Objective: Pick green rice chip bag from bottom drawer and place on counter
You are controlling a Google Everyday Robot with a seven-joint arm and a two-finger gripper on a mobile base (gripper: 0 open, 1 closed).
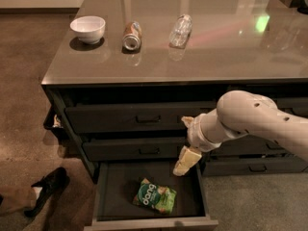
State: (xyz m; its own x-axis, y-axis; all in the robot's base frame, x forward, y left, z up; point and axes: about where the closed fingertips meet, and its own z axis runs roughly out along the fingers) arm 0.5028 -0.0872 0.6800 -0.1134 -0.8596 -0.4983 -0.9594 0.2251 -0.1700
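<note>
The green rice chip bag (155, 195) lies flat in the middle of the open bottom drawer (113, 191), logo up. My gripper (183, 161) hangs on the white arm over the drawer's right rear part, above and to the right of the bag, apart from it. The glossy grey-brown counter (216, 47) tops the dark-grey cabinet.
On the counter stand a white bowl (88, 29), a crushed can (131, 35) and a clear plastic bottle (180, 31) lying down. Closed drawers with bar handles (148, 119) sit above the open one. A dark shoe (47, 190) lies on the floor at left.
</note>
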